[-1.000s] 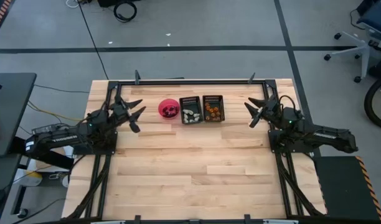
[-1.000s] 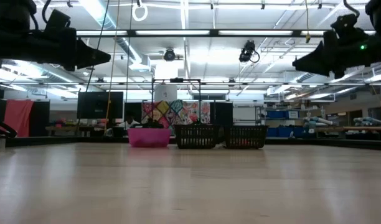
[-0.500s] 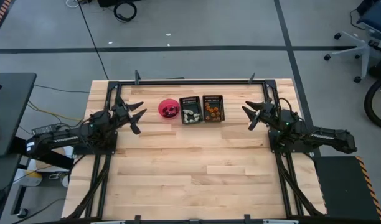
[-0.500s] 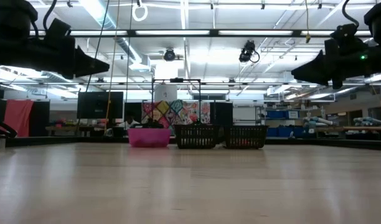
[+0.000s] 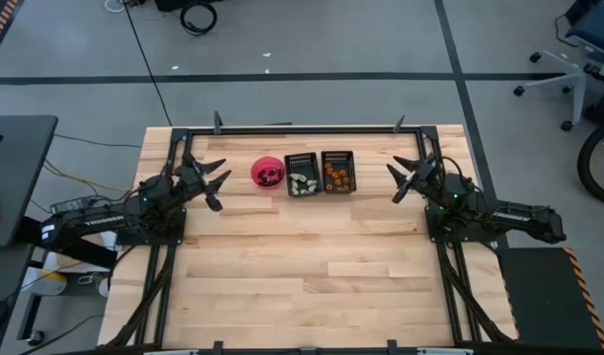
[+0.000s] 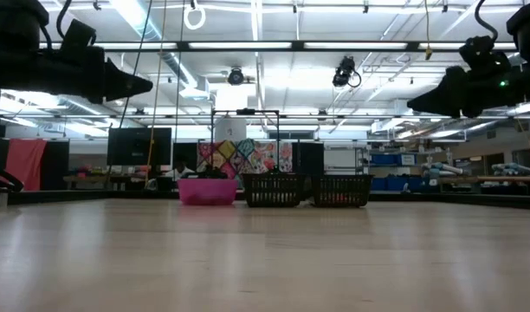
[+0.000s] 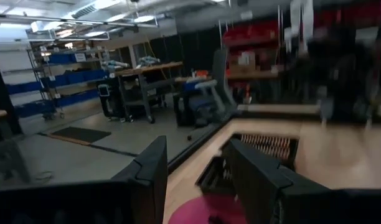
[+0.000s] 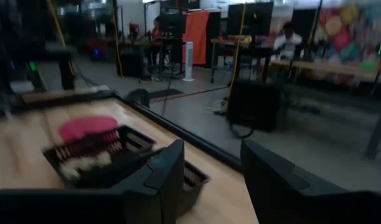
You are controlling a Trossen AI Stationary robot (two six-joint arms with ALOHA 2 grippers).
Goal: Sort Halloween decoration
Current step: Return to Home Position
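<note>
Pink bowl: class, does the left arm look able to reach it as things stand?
Probably yes. The left end effector hangs open beside the pink bowl, with bare table between them. The two black trays stand on the bowl's far side, out of the way.

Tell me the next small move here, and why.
Probably draw both arms back to rest. The left gripper and right gripper hang open and empty, well clear of the pink bowl, which shows only dark pieces; pale pieces lie in the left tray, orange pieces in the right tray.
</note>
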